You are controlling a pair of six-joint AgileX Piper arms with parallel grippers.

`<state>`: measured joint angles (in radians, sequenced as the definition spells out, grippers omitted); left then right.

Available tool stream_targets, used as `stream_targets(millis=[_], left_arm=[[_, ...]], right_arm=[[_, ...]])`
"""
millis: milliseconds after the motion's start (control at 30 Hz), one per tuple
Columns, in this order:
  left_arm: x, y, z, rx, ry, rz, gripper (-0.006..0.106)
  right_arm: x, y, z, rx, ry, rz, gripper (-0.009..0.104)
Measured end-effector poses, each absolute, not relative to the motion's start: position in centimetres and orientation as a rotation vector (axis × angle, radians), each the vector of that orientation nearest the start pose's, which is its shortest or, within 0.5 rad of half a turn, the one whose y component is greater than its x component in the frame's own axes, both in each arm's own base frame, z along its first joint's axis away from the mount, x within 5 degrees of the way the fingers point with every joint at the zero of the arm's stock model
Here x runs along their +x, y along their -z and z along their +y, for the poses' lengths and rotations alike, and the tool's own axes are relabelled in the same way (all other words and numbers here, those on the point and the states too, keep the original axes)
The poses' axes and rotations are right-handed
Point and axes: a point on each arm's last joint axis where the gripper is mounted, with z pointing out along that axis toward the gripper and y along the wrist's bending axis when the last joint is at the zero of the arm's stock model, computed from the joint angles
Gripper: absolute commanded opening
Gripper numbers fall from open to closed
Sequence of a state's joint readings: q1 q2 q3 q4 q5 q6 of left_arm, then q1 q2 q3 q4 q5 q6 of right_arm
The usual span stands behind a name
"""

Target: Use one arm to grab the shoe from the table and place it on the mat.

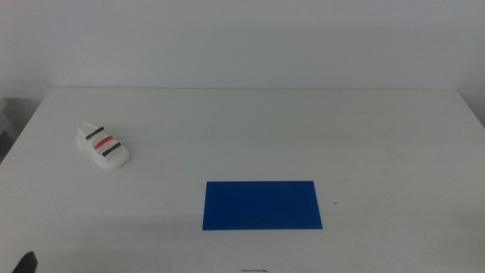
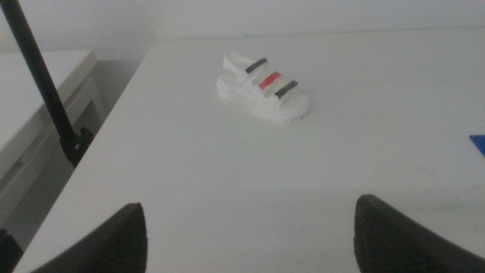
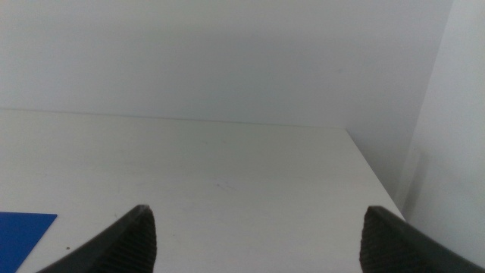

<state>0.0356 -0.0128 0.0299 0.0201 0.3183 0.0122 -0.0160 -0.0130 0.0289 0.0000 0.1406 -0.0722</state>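
The white shoe (image 1: 102, 145) with two black straps and a red one lies on the table (image 1: 250, 121) at the left, well apart from the blue mat (image 1: 261, 205) near the front middle. The left wrist view shows the shoe (image 2: 263, 88) ahead of my left gripper (image 2: 250, 243), whose jaws stand wide open with nothing between them. A sliver of the mat (image 2: 479, 144) shows at that picture's edge. My right gripper (image 3: 258, 243) is open too, over the table's right part, with a corner of the mat (image 3: 23, 231) in sight. In the middle view only a dark tip of the left gripper (image 1: 26, 263) shows at the bottom left.
A black pole (image 2: 45, 83) and a white cabinet (image 2: 38, 106) stand just beyond the table's left edge. The table's right edge (image 3: 375, 182) runs close to a white wall. A small dark speck (image 1: 336, 202) lies right of the mat.
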Motion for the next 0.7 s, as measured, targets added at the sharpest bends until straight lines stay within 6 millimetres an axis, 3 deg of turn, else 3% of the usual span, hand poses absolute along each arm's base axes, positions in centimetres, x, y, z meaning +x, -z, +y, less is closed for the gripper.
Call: stream_targets(millis=[433,533,700], left_arm=[[5.7,-18.6,0.2,-0.007,-0.053,1.741,0.094],[6.3,-20.5,0.3,-0.007,-0.053,1.787,0.094],[9.0,-25.7,0.4,-0.011,-0.047,1.862,0.094]], right_arm=[[5.6,-19.1,-0.1,-0.046,0.068,1.640,0.094],[5.6,-19.1,-0.1,-0.046,0.068,1.640,0.094],[5.6,-19.1,-0.1,-0.046,0.068,1.640,0.094]])
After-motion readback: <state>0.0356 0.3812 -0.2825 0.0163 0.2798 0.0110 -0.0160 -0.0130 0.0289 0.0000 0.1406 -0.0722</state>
